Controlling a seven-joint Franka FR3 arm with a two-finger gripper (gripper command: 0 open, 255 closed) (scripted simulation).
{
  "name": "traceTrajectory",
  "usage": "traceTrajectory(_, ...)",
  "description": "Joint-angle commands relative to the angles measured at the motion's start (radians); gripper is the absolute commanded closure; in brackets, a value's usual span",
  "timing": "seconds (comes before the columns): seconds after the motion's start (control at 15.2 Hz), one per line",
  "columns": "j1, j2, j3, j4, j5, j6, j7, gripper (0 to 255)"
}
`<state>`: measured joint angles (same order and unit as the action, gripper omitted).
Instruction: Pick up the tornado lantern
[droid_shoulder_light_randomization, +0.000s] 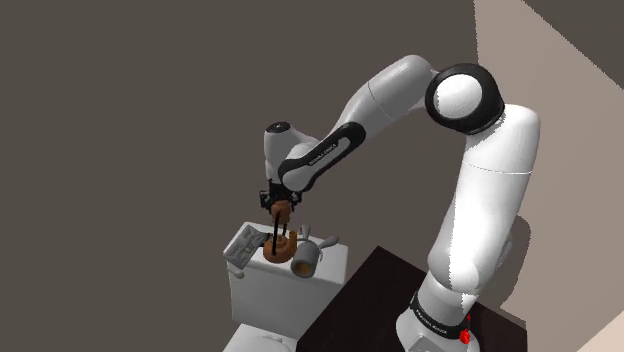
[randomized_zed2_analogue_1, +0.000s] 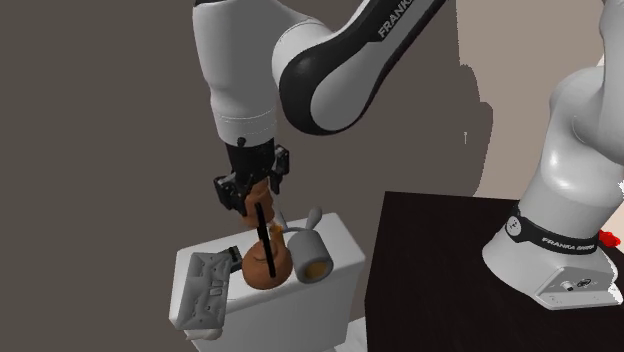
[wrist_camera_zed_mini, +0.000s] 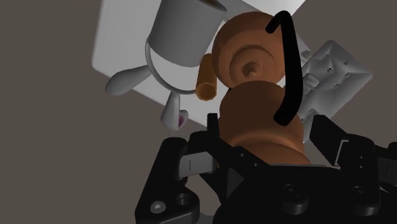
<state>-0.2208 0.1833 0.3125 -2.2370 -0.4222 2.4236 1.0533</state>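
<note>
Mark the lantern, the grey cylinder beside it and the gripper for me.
lantern (randomized_zed2_analogue_1: 266, 266), second exterior view, its round brown base.
grey cylinder (randomized_zed2_analogue_1: 307, 243), second exterior view, its grey side wall.
gripper (randomized_zed2_analogue_1: 255, 196), second exterior view, midway between the fingertips, at the lantern's top.

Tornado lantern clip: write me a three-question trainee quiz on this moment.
1. True or false: the claw is shut on the upper part of the brown lantern.
2. The lantern's handle is: A) red B) black C) white.
3. Name the thing standing beside the lantern, toward the second exterior view's right.
Key: 1 true; 2 B; 3 the grey cylinder.
</note>
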Motion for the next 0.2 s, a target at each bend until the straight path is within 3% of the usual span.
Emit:
traceTrajectory(0.0,-0.005,-0.021,0.004,0.004,0.019,-0.020,-0.020,255)
traceTrajectory(0.13,-0.005,-0.023,0.004,0.004,0.020,-0.021,-0.021,255)
